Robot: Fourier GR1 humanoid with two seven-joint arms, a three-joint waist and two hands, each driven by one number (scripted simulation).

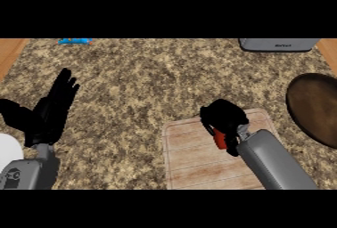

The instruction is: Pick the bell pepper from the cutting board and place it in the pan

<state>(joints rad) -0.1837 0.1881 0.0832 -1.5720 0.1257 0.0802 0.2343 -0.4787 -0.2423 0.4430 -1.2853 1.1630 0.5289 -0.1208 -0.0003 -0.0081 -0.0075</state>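
Note:
A light wooden cutting board (197, 156) lies on the speckled counter at the lower middle. Over its upper right part my right hand (223, 116) is curled round a red bell pepper (219, 140), of which only a red strip shows below the fingers. The dark brown round pan (317, 109) sits at the right edge, partly cut off by the view. My left hand (54, 107) rests at the left with fingers straight and pointing up, holding nothing.
A grey appliance (276, 44) stands at the back right. A small blue object (74, 41) lies at the back left. Part of a white round thing (9, 151) shows at the left edge. Wooden strips border the counter at both upper corners.

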